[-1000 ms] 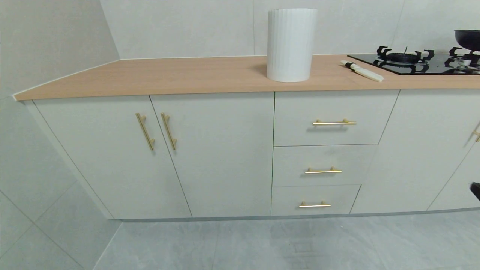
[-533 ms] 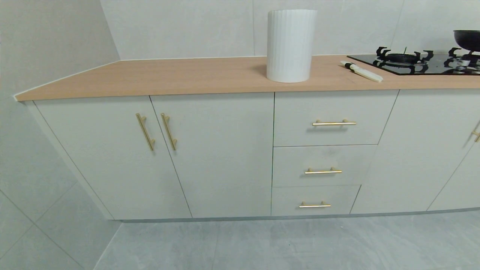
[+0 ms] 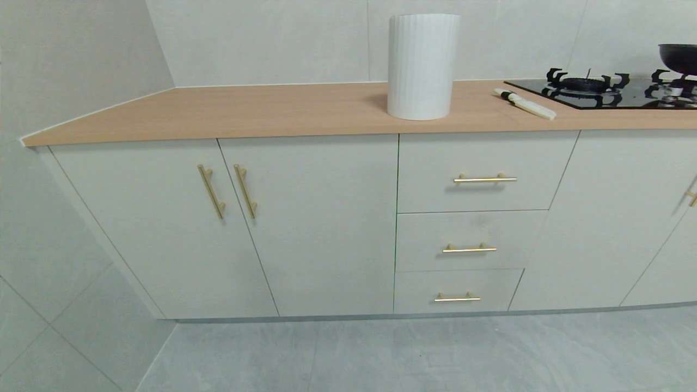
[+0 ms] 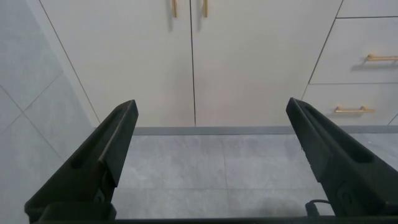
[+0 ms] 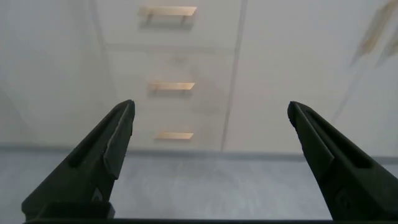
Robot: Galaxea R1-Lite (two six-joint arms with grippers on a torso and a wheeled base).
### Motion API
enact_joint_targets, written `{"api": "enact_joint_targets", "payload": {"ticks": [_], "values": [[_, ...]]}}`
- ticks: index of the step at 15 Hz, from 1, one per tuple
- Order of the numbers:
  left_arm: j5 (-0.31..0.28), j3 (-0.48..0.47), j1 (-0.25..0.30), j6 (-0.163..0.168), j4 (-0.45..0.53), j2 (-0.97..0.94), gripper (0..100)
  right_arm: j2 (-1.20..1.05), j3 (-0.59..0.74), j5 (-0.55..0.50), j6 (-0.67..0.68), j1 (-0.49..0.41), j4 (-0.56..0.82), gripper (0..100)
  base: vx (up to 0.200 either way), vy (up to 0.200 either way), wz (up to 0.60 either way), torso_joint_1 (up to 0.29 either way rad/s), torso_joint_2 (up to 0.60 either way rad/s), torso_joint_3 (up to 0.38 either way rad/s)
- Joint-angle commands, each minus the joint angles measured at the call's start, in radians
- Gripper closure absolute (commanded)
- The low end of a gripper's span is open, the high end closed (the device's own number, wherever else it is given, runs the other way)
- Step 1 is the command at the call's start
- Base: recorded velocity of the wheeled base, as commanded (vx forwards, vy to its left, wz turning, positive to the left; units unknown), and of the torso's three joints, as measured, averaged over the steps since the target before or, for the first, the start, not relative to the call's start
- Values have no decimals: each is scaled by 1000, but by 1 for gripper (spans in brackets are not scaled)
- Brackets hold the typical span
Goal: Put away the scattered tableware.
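A knife [image 3: 525, 103] with a cream blade and a dark band lies on the wooden countertop [image 3: 261, 111], just left of the black hob [image 3: 610, 92]. A tall white ribbed cylinder holder [image 3: 420, 65] stands upright on the counter to the knife's left. My left gripper [image 4: 211, 118] is open, held low above the grey floor and facing the double cabinet doors [image 4: 186, 56]. My right gripper [image 5: 211, 118] is open too, low before the stack of drawers [image 5: 171, 68]. Nothing is between either pair of fingers.
Below the counter are two doors with gold handles [image 3: 226, 190] and three drawers with gold handles [image 3: 484, 178]. A dark pan [image 3: 678, 54] sits on the hob at the far right. A tiled wall [image 3: 71, 60] closes the left corner. Grey floor [image 3: 381, 354] lies in front.
A dark part of the right arm at the right edge of the head view one second ago has gone out of sight. The head camera barely moved.
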Motion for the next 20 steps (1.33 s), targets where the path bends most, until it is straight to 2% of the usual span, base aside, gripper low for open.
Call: {"api": "enact_joint_targets", "payload": {"ticks": [1, 6, 16, 20], "values": [[0, 0, 1, 0, 0, 0, 0, 0, 9, 4, -1, 0, 6, 0, 0, 0, 0, 0, 0, 0], [0, 0, 1, 1, 0, 0, 0, 0, 9, -5, 50, 0, 6, 0, 0, 0, 0, 0, 0, 0], [0, 0, 1, 4, 0, 0, 0, 0, 9, -4, 53, 2, 6, 0, 0, 0, 0, 0, 0, 0], [0, 0, 1, 4, 0, 2, 0, 0, 9, -4, 53, 0, 6, 0, 200, 0, 0, 5, 2, 1]]}}
